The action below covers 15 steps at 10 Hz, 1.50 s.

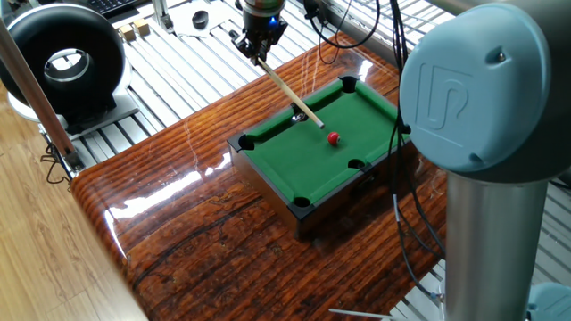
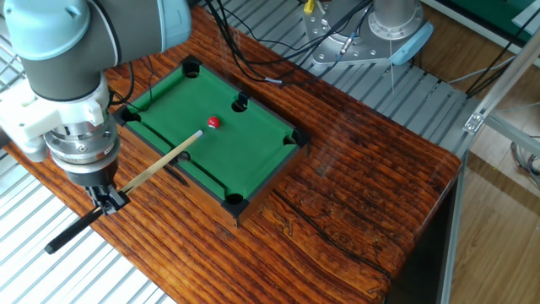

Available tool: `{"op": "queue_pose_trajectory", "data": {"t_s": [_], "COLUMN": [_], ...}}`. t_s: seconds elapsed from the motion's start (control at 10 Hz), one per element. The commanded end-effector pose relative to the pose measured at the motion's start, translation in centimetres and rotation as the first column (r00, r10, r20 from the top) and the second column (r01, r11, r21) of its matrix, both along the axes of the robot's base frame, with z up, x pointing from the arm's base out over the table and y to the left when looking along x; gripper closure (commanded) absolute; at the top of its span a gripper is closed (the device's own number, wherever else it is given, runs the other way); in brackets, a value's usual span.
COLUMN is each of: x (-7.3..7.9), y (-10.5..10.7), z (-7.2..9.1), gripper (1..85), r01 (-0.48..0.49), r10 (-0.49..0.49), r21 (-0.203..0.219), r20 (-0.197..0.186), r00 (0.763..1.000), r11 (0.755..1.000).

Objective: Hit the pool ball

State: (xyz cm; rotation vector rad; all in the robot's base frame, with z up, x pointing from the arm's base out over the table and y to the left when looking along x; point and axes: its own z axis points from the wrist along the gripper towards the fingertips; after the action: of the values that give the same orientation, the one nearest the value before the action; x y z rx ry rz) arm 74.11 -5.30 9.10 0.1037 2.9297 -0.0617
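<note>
A: Status on the tool [image 2: 108, 201]?

B: Clamped on the cue [image 2: 156, 171], gripping near the dark butt end. My tool sits just inside the bench's [image 2: 354, 169] edge, over the wooden top. Shaft runs up and over the rail of the mini pool table [image 2: 261, 173], tip down on the felt.

A: Ball?

B: Pool ball [image 2: 213, 122] is red, mid-felt, near the side pocket [image 2: 240, 103] on the far rail. Cue tip is just short of it, small gap, not touching. Both fixed views agree: ball [image 1: 334, 138] beyond the tip, cue [image 1: 290, 92] pointing roughly at it.

A: Plan for the stroke?

B: My read: push straight along the shaft axis, no sideways drift, or the tip skims past such a small ball. Keep the tip low but off the felt so it doesn't dig in. Line looks slightly off-centre to me, so trim aim before driving. Short, quick thrust, then stop; the rail under the shaft limits how far I can drop the angle.

A: Risk?

B: Cue slipping in the grip, or a glancing hit.
</note>
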Motion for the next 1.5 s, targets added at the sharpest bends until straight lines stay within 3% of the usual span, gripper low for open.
{"op": "queue_pose_trajectory", "data": {"t_s": [0.0,0.6,0.7,0.9,1.0,1.1,1.3,1.4], "x": [-0.1,-0.3,-1.0,-6.2,-8.4,-7.8,-3.6,-2.0], "y": [0.1,0.0,0.5,2.3,1.5,0.1,-0.8,-1.3], "z": [0.2,0.0,-0.1,-0.6,-0.5,0.4,2.0,2.3], "gripper": [84.7,84.7,84.7,84.7,84.7,84.7,84.7,84.7], "r01": [0.007,0.006,0.013,0.055,0.042,0.018,-0.016,-0.019], "r10": [-0.007,-0.006,-0.013,-0.054,-0.042,-0.021,0.017,0.020], "r21": [0.014,0.019,0.029,0.049,0.005,-0.035,0.016,0.020], "r20": [0.003,0.001,-0.005,-0.018,-0.050,-0.078,-0.078,-0.069], "r00": [1.000,1.000,1.000,0.998,0.998,0.997,0.997,0.997], "r11": [1.000,1.000,0.999,0.997,0.999,0.999,1.000,1.000]}}
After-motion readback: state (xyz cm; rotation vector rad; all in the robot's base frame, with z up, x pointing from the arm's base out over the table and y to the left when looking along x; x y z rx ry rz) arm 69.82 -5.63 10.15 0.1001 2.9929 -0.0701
